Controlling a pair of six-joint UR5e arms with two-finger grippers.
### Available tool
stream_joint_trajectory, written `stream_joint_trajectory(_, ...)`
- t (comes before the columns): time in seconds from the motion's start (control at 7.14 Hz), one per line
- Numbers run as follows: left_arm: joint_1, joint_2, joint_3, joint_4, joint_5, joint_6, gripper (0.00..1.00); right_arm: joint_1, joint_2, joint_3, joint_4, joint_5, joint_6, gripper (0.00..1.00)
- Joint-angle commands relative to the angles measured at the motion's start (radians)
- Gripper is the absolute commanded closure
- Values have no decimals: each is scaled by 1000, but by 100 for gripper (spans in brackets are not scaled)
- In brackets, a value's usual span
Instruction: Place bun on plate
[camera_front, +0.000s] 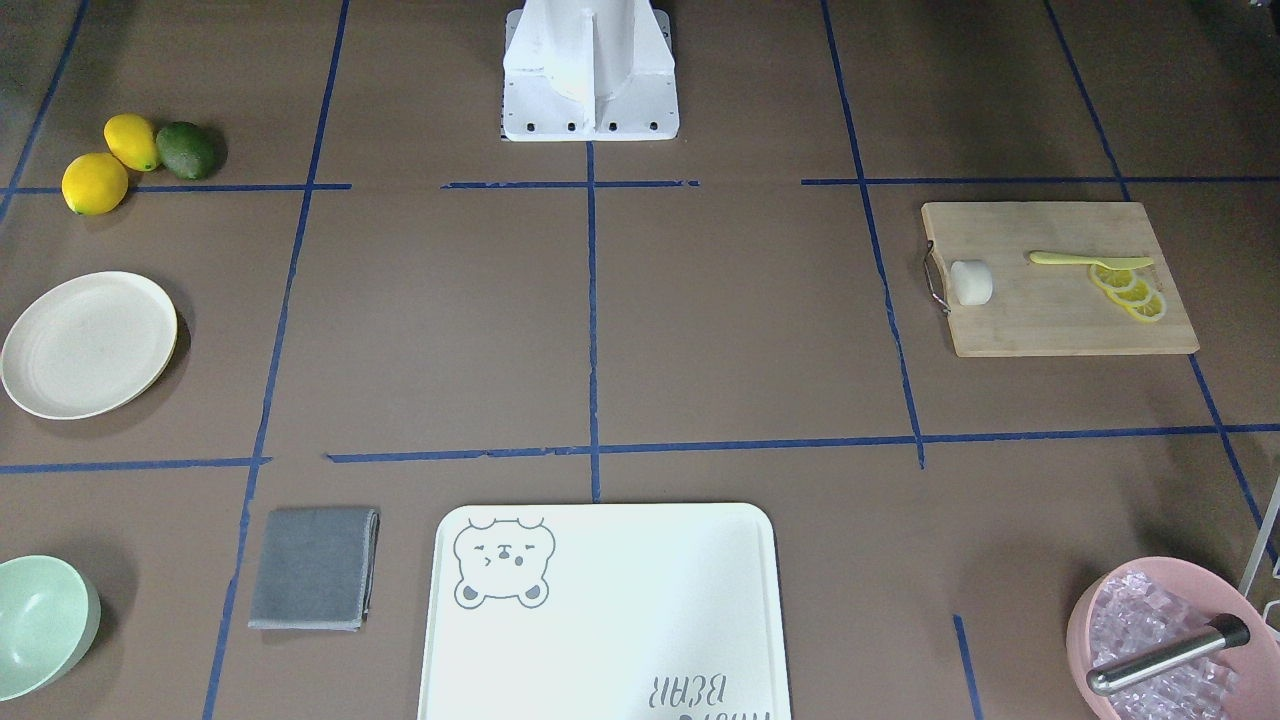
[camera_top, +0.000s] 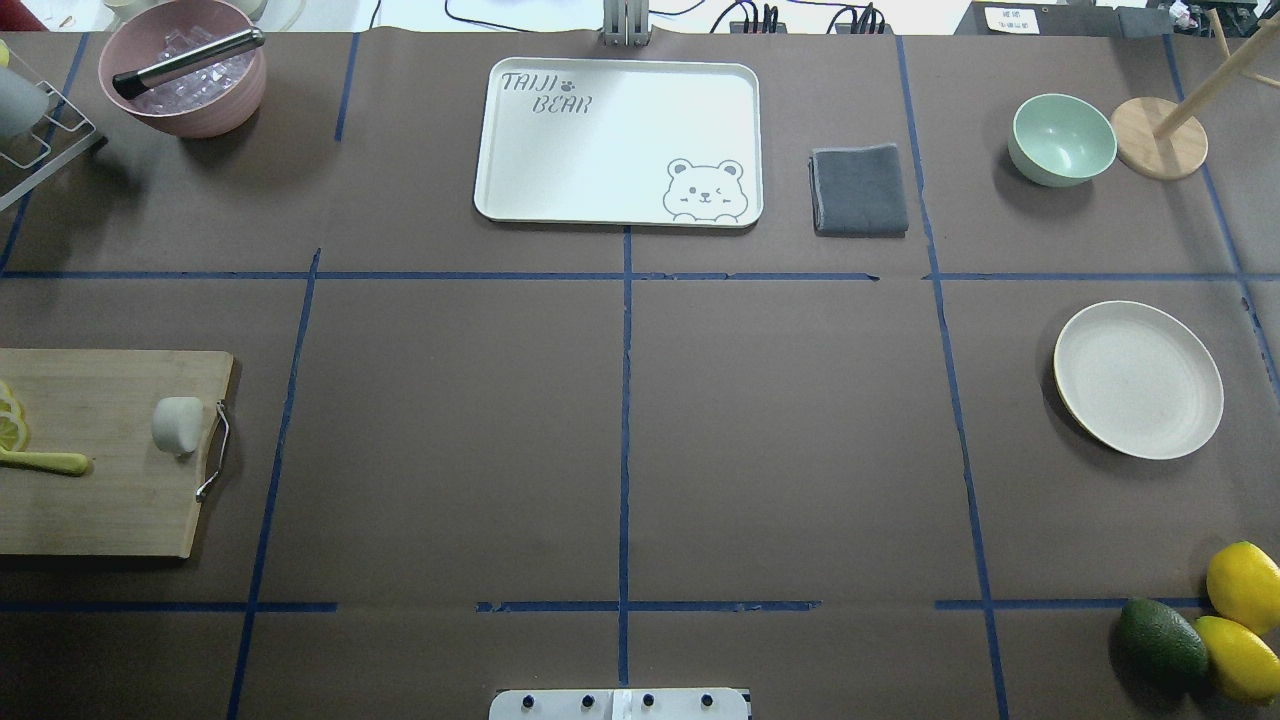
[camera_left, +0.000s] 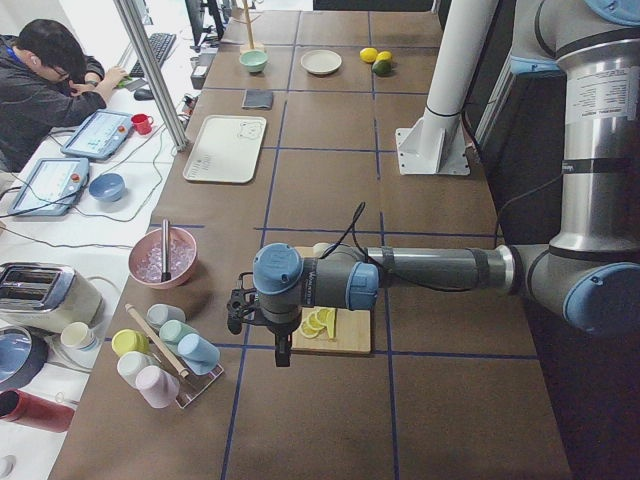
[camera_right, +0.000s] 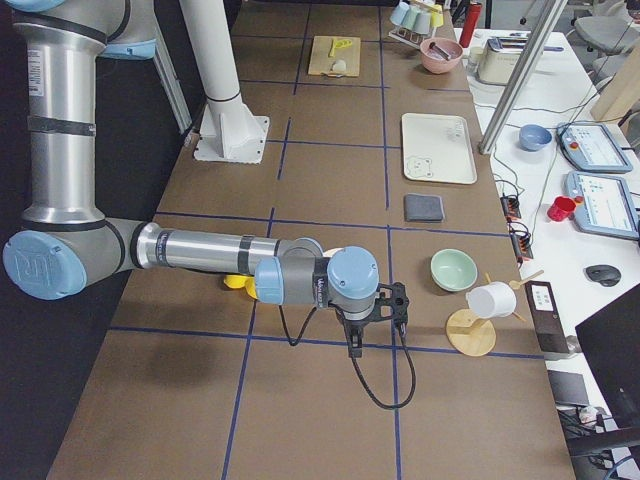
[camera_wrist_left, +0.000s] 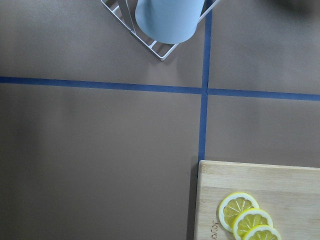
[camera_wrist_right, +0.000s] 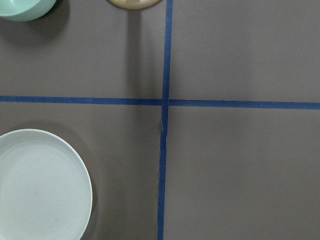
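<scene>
The bun (camera_front: 971, 282), a small white stubby roll, lies on the wooden cutting board (camera_front: 1050, 320) by its metal handle, also seen as bun (camera_top: 178, 425). The empty cream plate (camera_top: 1138, 379) sits on the opposite side of the table, plate (camera_front: 88, 343), and its rim shows in the right wrist view, plate (camera_wrist_right: 40, 185). My left gripper (camera_left: 241, 306) hangs over the table beyond the board's lemon-slice end. My right gripper (camera_right: 396, 300) hangs near the plate and the mint bowl. Both show only in side views, so I cannot tell whether they are open or shut.
Lemon slices (camera_front: 1130, 290) and a yellow knife (camera_front: 1090, 261) share the board. A bear-print tray (camera_top: 620, 140), grey cloth (camera_top: 860, 190), mint bowl (camera_top: 1060, 138), pink ice bowl (camera_top: 185, 80), two lemons and an avocado (camera_top: 1160, 640), and a cup rack (camera_left: 170, 350) stand around. A person (camera_left: 45, 85) sits at a side desk.
</scene>
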Motion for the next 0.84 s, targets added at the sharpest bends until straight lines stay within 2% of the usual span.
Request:
stream_joint_trajectory(0.0, 0, 0, 0, 0, 0, 0, 0, 0, -2, 2, 1, -2, -1, 0)
stream_joint_trajectory(0.7, 0, 0, -1, 0, 0, 2, 0, 0, 5, 0, -2, -2, 0, 0)
